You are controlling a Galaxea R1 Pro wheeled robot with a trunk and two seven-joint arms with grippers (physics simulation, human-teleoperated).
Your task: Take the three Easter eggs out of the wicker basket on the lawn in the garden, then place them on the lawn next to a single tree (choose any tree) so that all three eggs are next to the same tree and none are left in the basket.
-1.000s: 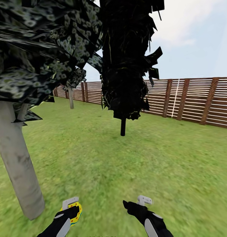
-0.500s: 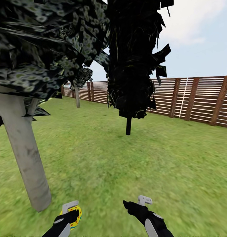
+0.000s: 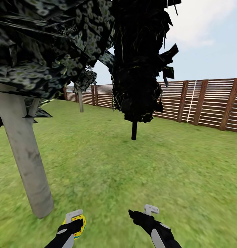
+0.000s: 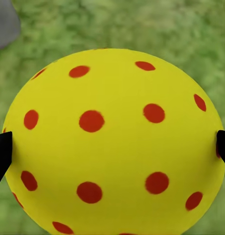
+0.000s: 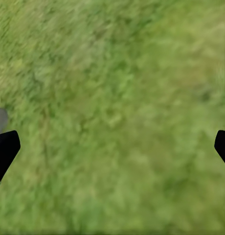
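Note:
My left gripper (image 3: 74, 222) is shut on one yellow Easter egg (image 3: 79, 223) with red dots, low at the head view's bottom left. The left wrist view has that egg (image 4: 112, 142) pressed between the two black fingertips (image 4: 2, 154), over grass. The tree (image 3: 27, 158) with the pale grey trunk stands just left of and beyond the left gripper, its speckled foliage overhead. My right gripper (image 3: 143, 213) is open with nothing in it; in the right wrist view its black fingertips (image 5: 5, 149) stand wide apart above the lawn (image 5: 117, 117). The wicker basket and the other eggs are out of view.
A dark tree with a thin black trunk (image 3: 134, 130) stands ahead in the middle of the lawn (image 3: 142, 172). A second pale trunk (image 3: 81, 101) stands far back. The brown slat fence (image 3: 201, 105) runs along the back and right.
The whole head view shifted right and then slightly up as the camera moved, bringing the pale trunk further into view. Both grippers kept their poses, the left still holding the egg.

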